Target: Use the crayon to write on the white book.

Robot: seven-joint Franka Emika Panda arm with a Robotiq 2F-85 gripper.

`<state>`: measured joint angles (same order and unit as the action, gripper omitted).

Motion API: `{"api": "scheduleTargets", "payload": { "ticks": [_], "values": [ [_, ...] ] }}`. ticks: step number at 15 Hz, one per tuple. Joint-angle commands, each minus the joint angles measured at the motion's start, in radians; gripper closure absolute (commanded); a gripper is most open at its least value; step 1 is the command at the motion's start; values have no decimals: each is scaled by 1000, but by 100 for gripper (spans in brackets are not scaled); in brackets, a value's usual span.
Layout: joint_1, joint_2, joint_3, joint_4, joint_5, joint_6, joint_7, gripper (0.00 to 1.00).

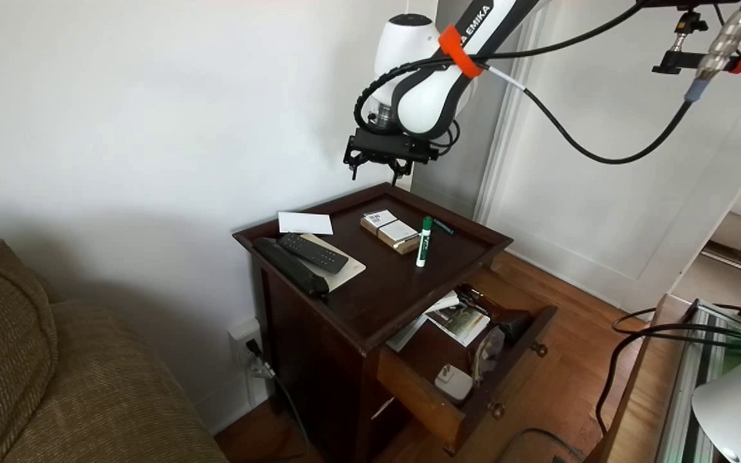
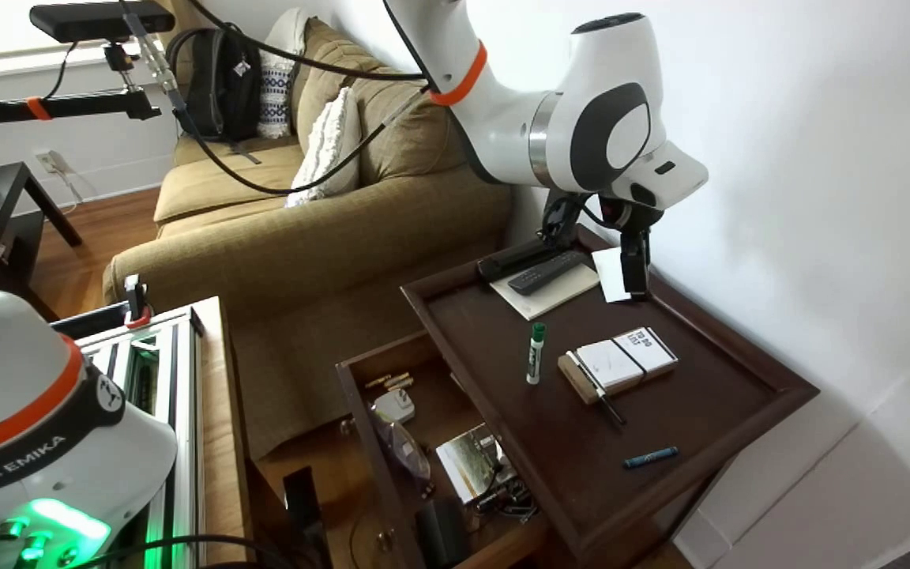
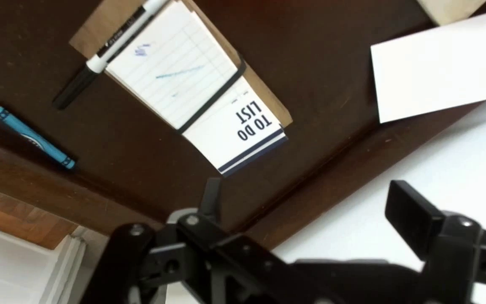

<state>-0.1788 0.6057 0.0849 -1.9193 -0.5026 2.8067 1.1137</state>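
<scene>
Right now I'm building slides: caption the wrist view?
Blue crayon lying apart from the to-do notepad; end effector open, empty.

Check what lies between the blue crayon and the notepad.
In the wrist view, the pen pokes its black end partway between the crayon and the notepad.

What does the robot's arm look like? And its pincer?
The arm is smooth, rounded and white with dark trim. White letters on it spell EMIKA. An orange strap wraps around it, and a black cable hangs beside it. The pincer is black, with two blocky fingers.
</scene>
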Motion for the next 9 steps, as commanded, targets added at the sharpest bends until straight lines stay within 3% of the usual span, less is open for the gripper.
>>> {"api": "scheduleTargets", "payload": {
  "ticks": [1,2,4,6,9],
  "values": [
    [-129,-93,138,-63,110,-170,-197,0],
    [-31,-114,33,-65,237,-207,-306,0],
    [15,-142,-28,-49,290,-331,-393,0],
    [70,-155,-94,-34,287,-423,-446,0],
    [123,-157,-155,-28,266,-464,-484,0]
  ]
}}
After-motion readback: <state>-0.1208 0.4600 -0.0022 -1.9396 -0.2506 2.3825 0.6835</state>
